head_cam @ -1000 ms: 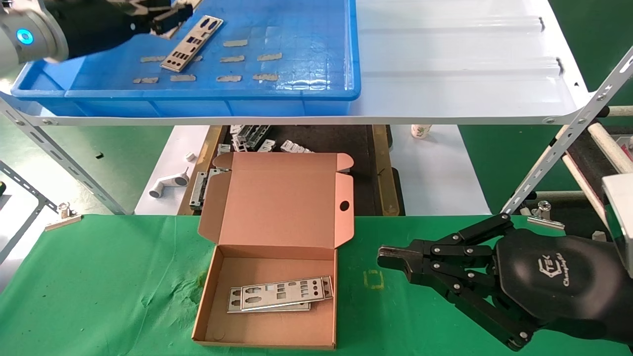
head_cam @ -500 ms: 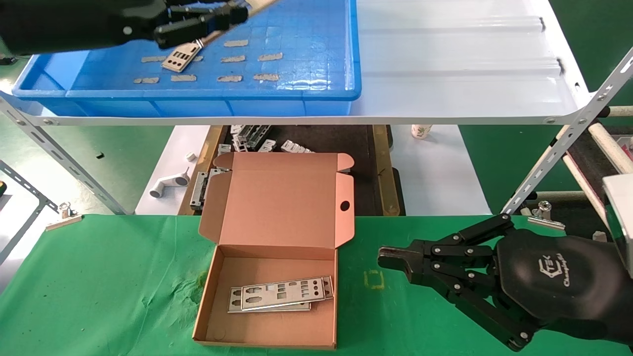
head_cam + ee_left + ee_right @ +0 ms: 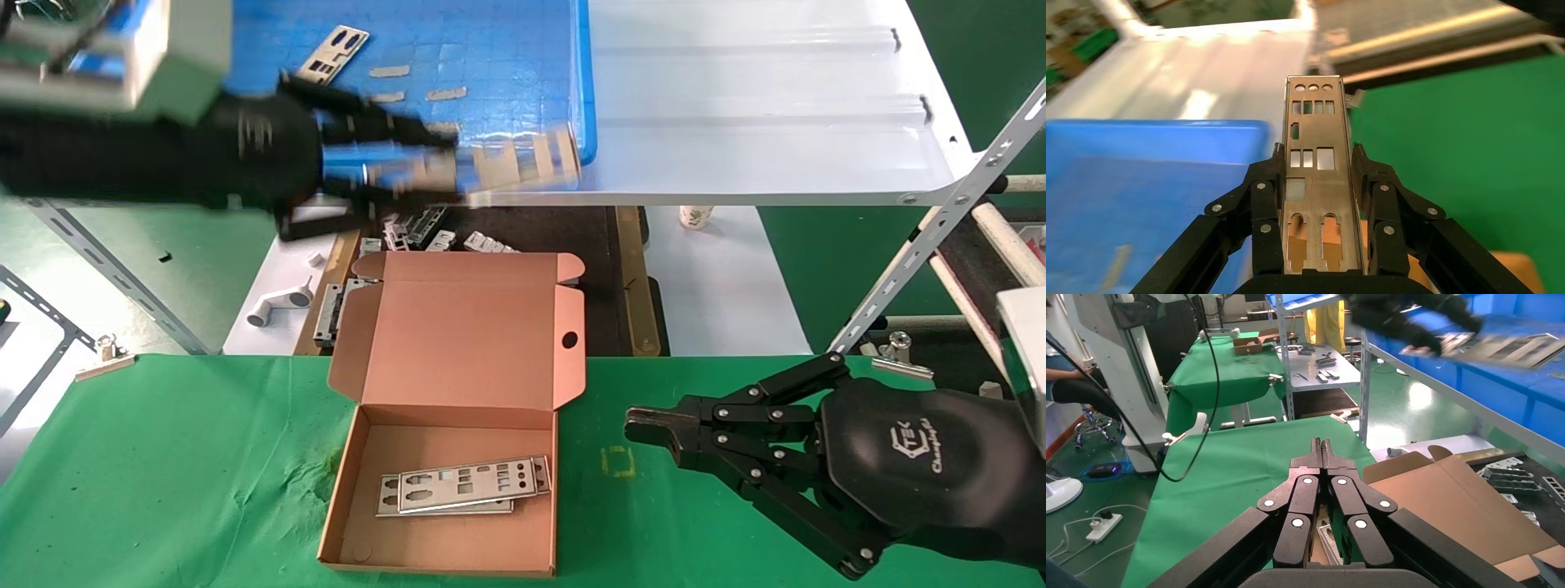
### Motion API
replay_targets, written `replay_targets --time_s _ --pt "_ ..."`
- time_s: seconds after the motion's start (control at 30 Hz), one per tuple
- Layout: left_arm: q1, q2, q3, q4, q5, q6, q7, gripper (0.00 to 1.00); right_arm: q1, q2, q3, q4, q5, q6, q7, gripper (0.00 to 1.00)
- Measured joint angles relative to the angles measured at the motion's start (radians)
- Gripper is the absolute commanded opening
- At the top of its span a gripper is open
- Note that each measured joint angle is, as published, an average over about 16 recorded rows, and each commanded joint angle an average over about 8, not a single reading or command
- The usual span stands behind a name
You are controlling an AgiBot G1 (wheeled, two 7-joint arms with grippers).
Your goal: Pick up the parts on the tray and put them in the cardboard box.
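Left wrist view shows your left gripper (image 3: pixel 1316 202) clamped across the long edges of a thin, stiff, punched silver-grey metal plate (image 3: pixel 1313 153), near the bright-blue plastic tray (image 3: pixel 1156 184); it looks light and slippery. The right gripper (image 3: pixel 645 426) rests closed, empty.

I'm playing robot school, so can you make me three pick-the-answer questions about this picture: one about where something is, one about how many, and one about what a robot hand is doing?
1. Where is the cardboard box?
A. on the green cloth
B. inside the tray
C. on the white shelf

2. How many parts lie in the box?
A. none
B. two
C. five

3. What is the left end effector doing?
A. hanging open
B. gripping a part
C. holding tape

Answers:
1 A, it sits open on the green cloth.
2 B, two plates overlap on its floor.
3 B, its fingers clamp a punched plate by the long edges.
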Motion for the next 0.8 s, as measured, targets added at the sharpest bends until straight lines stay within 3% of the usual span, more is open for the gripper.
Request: replay_targets --time_s 0.33,0.57,0.8 --pt "0.169 -0.139 0.149 -0.359 -0.064 -0.072 -0.046 0.00 0.000 0.000 0.000 0.000 0.000 0.000 0.000 0.00" --pt "0.292 -0.172 0.214 -0.493 0.022 -0.201 -0.068 0.00 0.000 0.000 0.000 0.000 0.000 0.000 0.000 0.00" --pt "0.393 -0.154 0.260 -0.547 0.116 -0.337 -0.104 0.00 0.000 0.000 0.000 0.000 0.000 0.000 0.000 0.00"
